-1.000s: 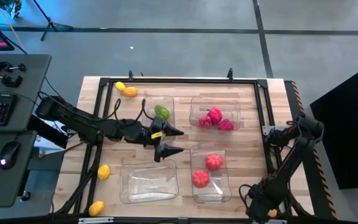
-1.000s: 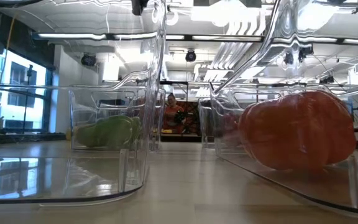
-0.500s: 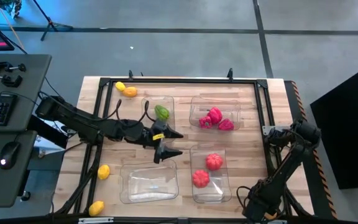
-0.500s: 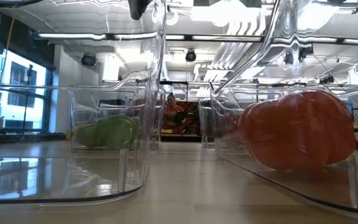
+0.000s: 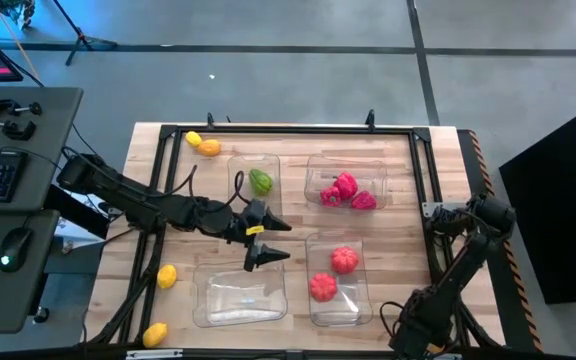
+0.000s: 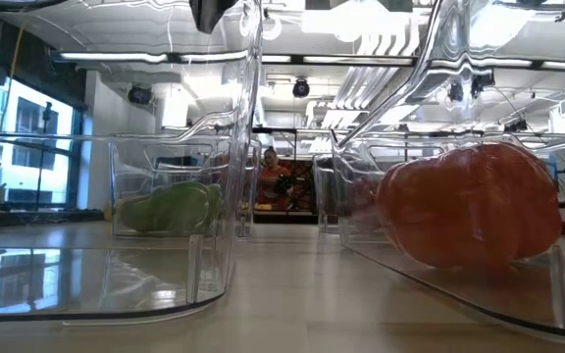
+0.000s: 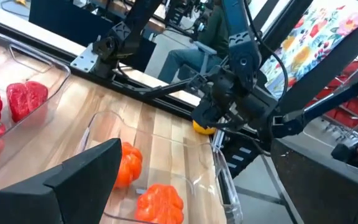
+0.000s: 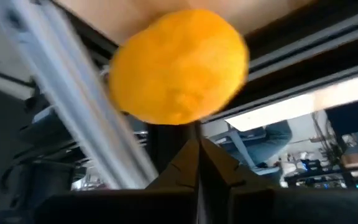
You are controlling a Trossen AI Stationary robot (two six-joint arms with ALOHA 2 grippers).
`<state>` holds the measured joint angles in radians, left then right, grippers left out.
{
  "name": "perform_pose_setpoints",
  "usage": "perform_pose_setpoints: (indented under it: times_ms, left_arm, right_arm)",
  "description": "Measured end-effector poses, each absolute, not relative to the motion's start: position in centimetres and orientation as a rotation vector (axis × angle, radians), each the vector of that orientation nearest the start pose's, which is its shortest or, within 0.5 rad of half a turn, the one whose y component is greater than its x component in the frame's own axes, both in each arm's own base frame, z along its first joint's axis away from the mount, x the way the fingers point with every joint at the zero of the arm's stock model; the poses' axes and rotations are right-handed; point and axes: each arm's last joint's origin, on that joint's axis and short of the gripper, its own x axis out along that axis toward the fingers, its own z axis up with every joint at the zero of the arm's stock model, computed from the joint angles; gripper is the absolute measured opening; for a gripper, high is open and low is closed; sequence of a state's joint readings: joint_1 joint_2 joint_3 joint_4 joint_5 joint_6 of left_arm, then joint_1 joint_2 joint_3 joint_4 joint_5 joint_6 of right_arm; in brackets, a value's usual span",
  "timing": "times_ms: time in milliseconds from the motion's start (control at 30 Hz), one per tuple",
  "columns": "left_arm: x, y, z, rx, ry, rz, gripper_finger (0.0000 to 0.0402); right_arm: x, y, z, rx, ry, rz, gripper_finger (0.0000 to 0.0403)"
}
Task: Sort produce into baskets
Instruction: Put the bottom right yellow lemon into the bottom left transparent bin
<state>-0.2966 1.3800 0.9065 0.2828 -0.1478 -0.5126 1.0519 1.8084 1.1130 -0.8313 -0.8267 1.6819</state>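
Note:
My left gripper [image 5: 286, 240] hangs open over the table's middle, between the four clear baskets, with nothing between its fingers. The far left basket [image 5: 238, 165] holds one green piece [image 5: 260, 181]. In the far right basket [image 5: 318, 165] lie red-pink pieces [image 5: 346, 188]. Two red pieces [image 5: 344, 259] sit in the near right basket [image 5: 358, 300]. The near left basket [image 5: 240, 295] holds nothing. My right gripper [image 8: 197, 146] is shut at the table's near right corner. Its tips are at a yellow-orange fruit [image 8: 179, 65], which also shows in the left wrist view [image 7: 202, 128]. My right gripper's shut fingertips [image 8: 199, 149] point at the fruit's near edge [image 8: 188, 118]. Nothing lies between the fingers, and I cannot tell whether the tips touch the fruit.
Loose produce lies at the far left, a yellow piece [image 5: 193, 139] and an orange piece [image 5: 209, 148]. Two more yellow pieces [image 5: 167, 275] [image 5: 154, 334] lie near the left edge. A black frame [image 5: 288, 130] runs around the table. A seated person [image 7: 197, 50] is beyond the table.
My left gripper, still open, has moved a little toward the table's near edge, away from the far left basket. My right arm has shifted slightly at the near right corner and now partly covers the yellow fruit that showed there in the high view.

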Motion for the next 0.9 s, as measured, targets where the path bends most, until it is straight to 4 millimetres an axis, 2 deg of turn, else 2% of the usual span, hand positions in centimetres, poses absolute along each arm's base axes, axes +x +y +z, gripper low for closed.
perform_pose_setpoints:
  times_ms: [200, 367, 600, 900]
  left_arm:
    - [29.8, -8.6, 28.6, -0.475, 0.221, -0.096, 0.04]
    - [29.8, -8.6, 28.6, -0.476, 0.219, -0.097, 0.04]
    - [29.8, -8.6, 28.7, -0.477, 0.214, -0.096, 0.04]
    - [29.8, -8.5, 28.7, -0.478, 0.205, -0.066, 0.04]
  right_arm:
    - [14.0, 28.3, 15.8, 0.618, 2.239, -0.163, 0.0001]
    - [13.9, 28.3, 15.5, 0.567, 2.236, -0.129, 0.0]
    - [14.8, 27.8, 15.7, 0.563, 2.171, -0.123, 0.0]
    - [16.6, 26.5, 17.0, 0.421, 2.04, -0.157, 0.0]
